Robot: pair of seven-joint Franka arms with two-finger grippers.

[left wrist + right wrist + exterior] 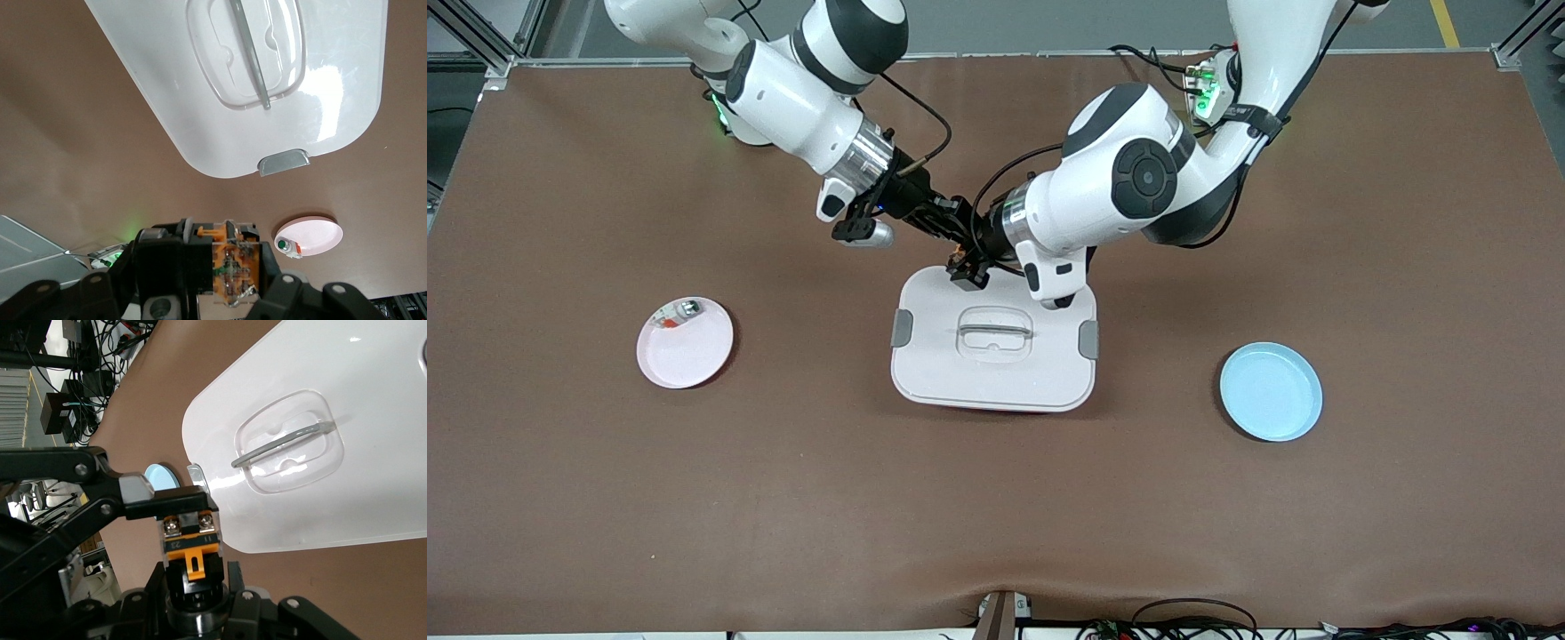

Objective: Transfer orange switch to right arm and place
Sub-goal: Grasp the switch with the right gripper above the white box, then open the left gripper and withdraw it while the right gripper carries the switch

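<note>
A white lidded box (993,356) sits mid-table. Toward the right arm's end lies a pink plate (685,349) holding a small silver-and-red piece (679,313), perhaps a button. A blue plate (1270,392) lies toward the left arm's end.

arms: 2, white, each with a black two-finger gripper
plates: 2, one pink plate (685,345), one blue plate (1271,392)
white lidded box (993,342): 1
orange switch (958,259): 1
silver-and-red piece (679,313): 1, on the pink plate
grey latches on box: 2 visible
</note>
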